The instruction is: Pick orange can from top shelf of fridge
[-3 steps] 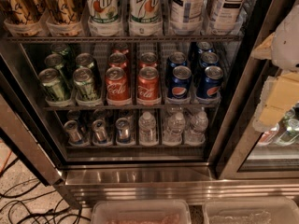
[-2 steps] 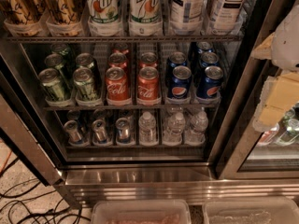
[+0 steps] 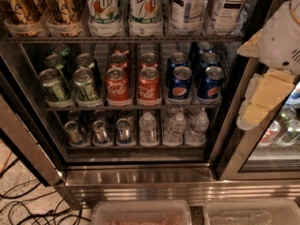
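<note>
7up on white-green cans (image 3: 103,6), Coca-Cola on red cans (image 3: 118,86), Pepsi on blue cans (image 3: 180,84); end effector (image 3: 261,102) at right edge.

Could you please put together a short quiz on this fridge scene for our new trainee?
1. True or false: the tall coppery-orange cans stand at the left end of the dark wire top shelf.
2. Which cans stand directly right of them? A) white-green 7up cans B) blue Pepsi cans C) red Coca-Cola cans
3. Fill in: the white-and-cream gripper hangs at the ____ edge of the view, beside the frame of the stainless-steel fridge.

Key: 1 true; 2 A; 3 right.
</note>
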Controlling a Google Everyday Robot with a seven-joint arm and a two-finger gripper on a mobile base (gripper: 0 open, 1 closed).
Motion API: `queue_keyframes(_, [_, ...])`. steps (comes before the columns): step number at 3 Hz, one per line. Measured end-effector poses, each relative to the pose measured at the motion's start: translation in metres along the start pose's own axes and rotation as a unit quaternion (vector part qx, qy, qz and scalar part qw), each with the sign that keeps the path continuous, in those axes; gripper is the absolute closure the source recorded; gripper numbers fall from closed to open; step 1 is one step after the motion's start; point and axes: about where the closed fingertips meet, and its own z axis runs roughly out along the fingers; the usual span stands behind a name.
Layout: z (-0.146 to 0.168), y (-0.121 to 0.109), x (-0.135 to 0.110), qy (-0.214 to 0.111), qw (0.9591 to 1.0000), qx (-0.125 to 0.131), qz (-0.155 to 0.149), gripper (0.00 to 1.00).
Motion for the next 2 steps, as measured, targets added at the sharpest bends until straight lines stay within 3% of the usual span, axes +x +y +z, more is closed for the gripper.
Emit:
queue_keyframes(1, [0.001,0.01,-0.033,-0.074,0.9972,-0.001,0.007,0.0])
queue_keyframes(2, [0.003,0.02,-0.066,-0.164,0.9862,0.001,0.026,0.0])
